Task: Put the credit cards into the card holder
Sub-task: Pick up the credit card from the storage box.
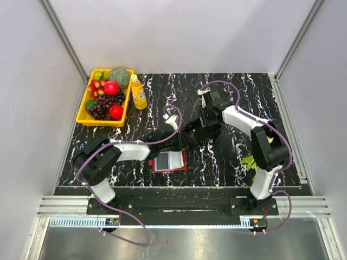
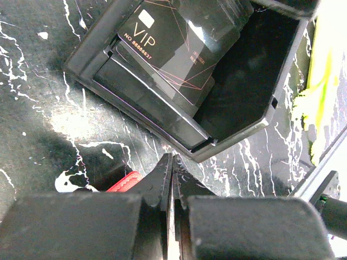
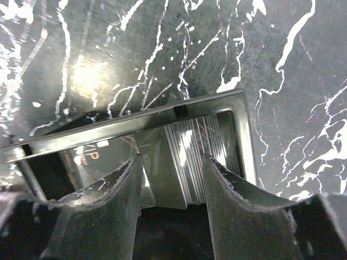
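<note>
Inside black plastic tray (image 2: 246,86): dark VIP cards (image 2: 168,54) lay stacked.
Right gripper (image 3: 172,160): jaws stood apart, empty.
Left gripper (image 2: 172,162): jaws pressed together, empty.

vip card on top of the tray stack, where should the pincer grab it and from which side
Probably pinch the VIP card by its free end that juts past the stack toward the empty half of the black tray, coming from above on that side: the tray walls block the other edges, and it lies skewed.

Even overhead light, hot glare patches on the glossy black tabletop (image 3: 87,76), soft-focus wrist-view foregrounds.
</note>
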Action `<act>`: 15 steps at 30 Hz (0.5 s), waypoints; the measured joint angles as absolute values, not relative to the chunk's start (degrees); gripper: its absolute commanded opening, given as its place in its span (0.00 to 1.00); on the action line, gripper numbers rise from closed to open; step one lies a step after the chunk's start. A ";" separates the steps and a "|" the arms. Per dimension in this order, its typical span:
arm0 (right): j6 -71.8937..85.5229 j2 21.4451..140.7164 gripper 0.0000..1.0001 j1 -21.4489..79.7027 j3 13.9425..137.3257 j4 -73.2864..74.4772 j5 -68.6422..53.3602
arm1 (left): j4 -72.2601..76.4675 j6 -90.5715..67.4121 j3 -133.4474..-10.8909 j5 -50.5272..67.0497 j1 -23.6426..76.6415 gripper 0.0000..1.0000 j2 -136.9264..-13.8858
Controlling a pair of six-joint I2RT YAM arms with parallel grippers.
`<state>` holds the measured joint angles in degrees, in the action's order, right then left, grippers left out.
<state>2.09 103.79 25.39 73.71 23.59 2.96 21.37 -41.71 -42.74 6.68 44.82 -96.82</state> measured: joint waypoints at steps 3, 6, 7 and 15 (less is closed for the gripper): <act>0.54 107.00 0.54 25.39 74.76 25.21 4.08 | 20.60 -41.12 -43.11 6.72 44.62 0.03 -96.82; -0.40 109.12 0.56 25.39 74.91 26.02 4.71 | 20.58 -40.75 -43.18 6.92 44.42 0.03 -96.84; -0.73 109.14 0.56 25.39 75.16 26.26 5.10 | 20.58 -40.73 -43.18 7.03 44.36 0.03 -96.84; -2.07 109.75 0.27 26.24 75.75 26.22 4.80 | 20.67 -40.34 -45.06 8.47 43.59 0.03 -97.62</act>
